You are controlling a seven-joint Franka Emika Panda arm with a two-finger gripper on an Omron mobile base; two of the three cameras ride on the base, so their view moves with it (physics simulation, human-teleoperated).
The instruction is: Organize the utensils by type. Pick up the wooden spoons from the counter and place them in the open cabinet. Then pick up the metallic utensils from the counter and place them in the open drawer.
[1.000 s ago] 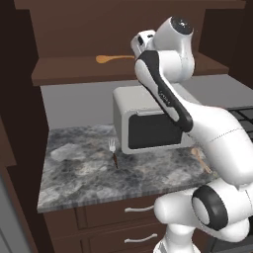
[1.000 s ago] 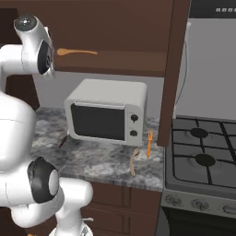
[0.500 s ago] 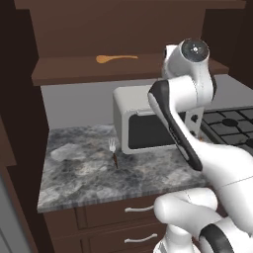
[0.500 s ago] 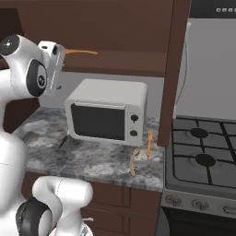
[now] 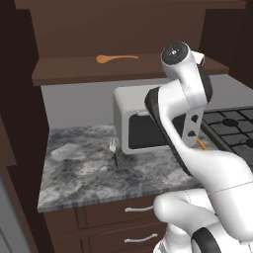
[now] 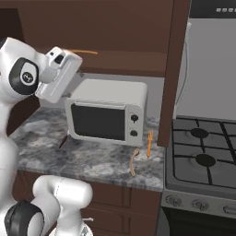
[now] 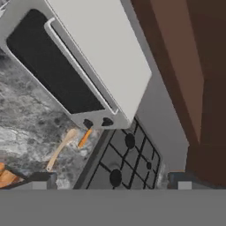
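Left base view: we are seeing one wooden spoon (image 5: 115, 58) lying in the cabinet (image 5: 74, 73); our open, empty hand (image 7: 110, 178) is hanging above the pale spoon (image 7: 61, 148), orange-handled utensil (image 6: 149, 143) and fork (image 5: 113, 150) waiting on the bench (image 5: 79, 178).

A home kitchen: a white microwave (image 6: 105, 117) sits mid-frame on a marbled counter (image 5: 89, 178) over drawer fronts (image 5: 123, 213), wall cupboard (image 5: 123, 69) above, gas stove (image 6: 203, 161) at right.
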